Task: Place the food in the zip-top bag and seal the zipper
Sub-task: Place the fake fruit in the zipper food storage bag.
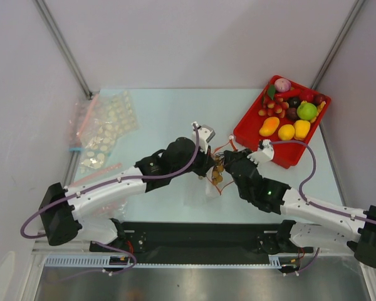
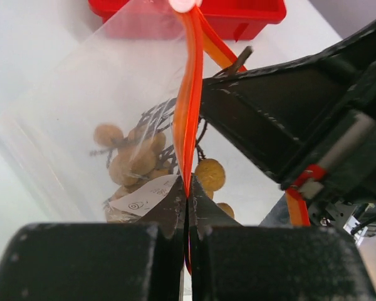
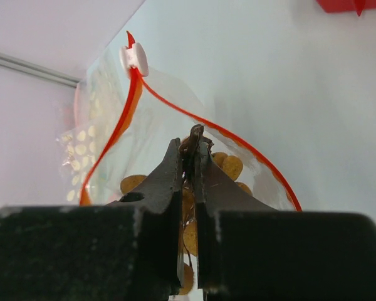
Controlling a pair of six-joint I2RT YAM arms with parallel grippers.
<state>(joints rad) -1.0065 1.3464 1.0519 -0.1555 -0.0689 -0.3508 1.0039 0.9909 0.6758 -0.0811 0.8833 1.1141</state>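
1. The left gripper [image 2: 187, 199] has its jaws pressed together on the zipper [image 2: 191, 94], pinching the red-orange strip edge-on.
2. The right gripper [image 3: 193, 147] has its jaws clamped on the dark stem of a brown nut-like cluster [image 2: 135, 160].
3. The zip-top bag [image 2: 81, 94] is held between the two grippers, just beside the near-left side of the red tray [image 1: 241, 128].
4. Its mouth is open. In the right wrist view the zipper curves in a loop around the cluster, with a white slider [image 3: 135, 58] at the far end.
5. Part of the cluster shows through the clear plastic.
6. Orange, yellow, green and purple food [image 1: 286, 132] lies in the tray.
7. Dotted bags [image 1: 106, 125] lie on the counter [image 1: 169, 113], well apart from the tray, at the far-left side.
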